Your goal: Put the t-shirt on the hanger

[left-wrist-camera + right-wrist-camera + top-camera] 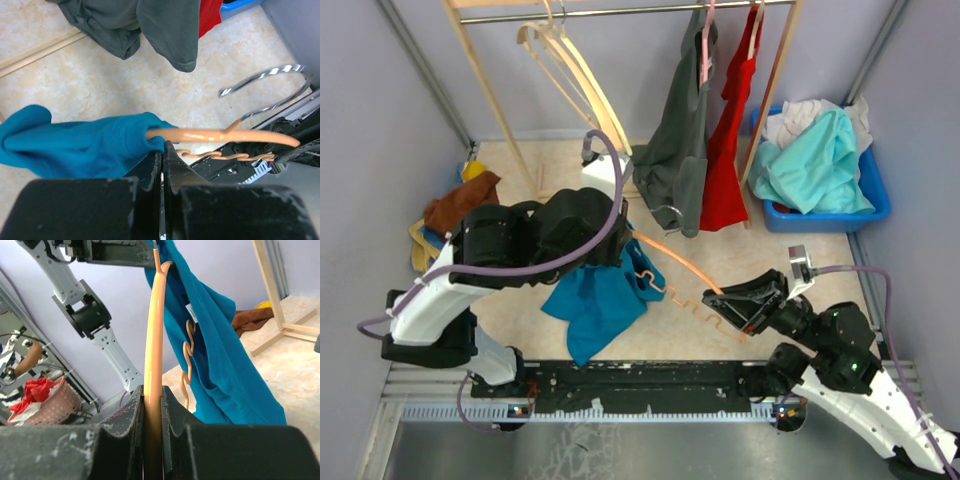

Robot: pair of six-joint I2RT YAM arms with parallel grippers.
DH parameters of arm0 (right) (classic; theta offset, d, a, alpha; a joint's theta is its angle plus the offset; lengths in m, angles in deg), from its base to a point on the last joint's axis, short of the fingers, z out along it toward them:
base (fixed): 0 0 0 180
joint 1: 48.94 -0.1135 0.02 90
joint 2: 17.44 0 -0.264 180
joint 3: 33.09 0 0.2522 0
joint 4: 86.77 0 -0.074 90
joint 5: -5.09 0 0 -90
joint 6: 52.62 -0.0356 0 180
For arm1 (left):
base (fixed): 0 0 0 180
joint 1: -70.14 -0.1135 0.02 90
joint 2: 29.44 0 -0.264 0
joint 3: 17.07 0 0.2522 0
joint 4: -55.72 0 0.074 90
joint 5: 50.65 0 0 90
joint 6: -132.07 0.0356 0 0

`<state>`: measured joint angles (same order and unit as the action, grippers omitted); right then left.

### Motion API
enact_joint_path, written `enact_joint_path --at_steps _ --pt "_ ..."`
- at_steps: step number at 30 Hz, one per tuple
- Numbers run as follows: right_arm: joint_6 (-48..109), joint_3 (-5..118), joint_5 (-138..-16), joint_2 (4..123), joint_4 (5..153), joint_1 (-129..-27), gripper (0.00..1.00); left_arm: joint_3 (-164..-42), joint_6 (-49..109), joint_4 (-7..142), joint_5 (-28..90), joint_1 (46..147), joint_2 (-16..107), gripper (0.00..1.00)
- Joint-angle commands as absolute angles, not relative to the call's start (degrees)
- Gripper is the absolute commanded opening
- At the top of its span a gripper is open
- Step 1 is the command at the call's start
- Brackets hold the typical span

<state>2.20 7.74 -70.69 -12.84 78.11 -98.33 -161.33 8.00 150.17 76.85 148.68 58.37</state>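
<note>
The teal-blue t-shirt (603, 300) hangs off the floor from my left gripper (625, 237), which is shut on a fold of its cloth (75, 145) at the fingertips (163, 146). The orange hanger (678, 262) stretches between the two arms, its wavy bar (705, 308) below. One hanger arm (220, 135) enters the shirt right beside the left jaws, and the silver hook (265, 76) sticks out above the floor. My right gripper (717, 297) is shut on the other hanger arm (152, 340). In the right wrist view the shirt (225, 355) drapes beside the wavy bar (187, 355).
A wooden clothes rack (510, 120) stands behind, carrying cream hangers (570, 70), a dark grey shirt (675, 140) and a red garment (728, 140). A blue bin (875, 200) of pale clothes sits at the back right. Brown and yellow cloths (455, 210) lie at the left.
</note>
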Motion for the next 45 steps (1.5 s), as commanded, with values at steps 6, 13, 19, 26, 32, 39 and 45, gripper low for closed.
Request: enact_joint_path --at_steps 6,13,19,26,32,39,45 --pt "2.71 13.46 -61.94 -12.62 77.35 -98.43 0.00 -166.20 15.06 147.92 72.18 147.93 62.05 0.00" --pt "-0.59 9.32 -61.09 -10.46 88.86 -98.45 0.00 -166.32 18.96 143.62 63.74 148.01 62.87 0.00" --pt "-5.36 3.08 -62.58 -5.74 105.87 -98.46 0.00 -166.24 21.83 138.28 57.79 148.01 61.86 0.00" --pt "-8.94 1.12 -60.95 5.16 124.75 -98.43 0.00 -168.93 25.64 135.37 52.87 147.97 64.98 0.00" --pt "-10.16 3.86 -59.27 10.58 129.38 -98.34 0.00 -171.57 26.32 133.45 46.97 147.93 66.00 0.00" --pt "-7.91 4.38 -59.33 2.46 119.54 -98.39 0.00 -166.91 24.37 131.40 43.01 148.14 62.03 0.00" --pt "-2.79 5.29 -61.27 -6.03 103.92 -98.40 0.00 -155.94 23.15 127.99 42.19 148.41 57.07 0.00"
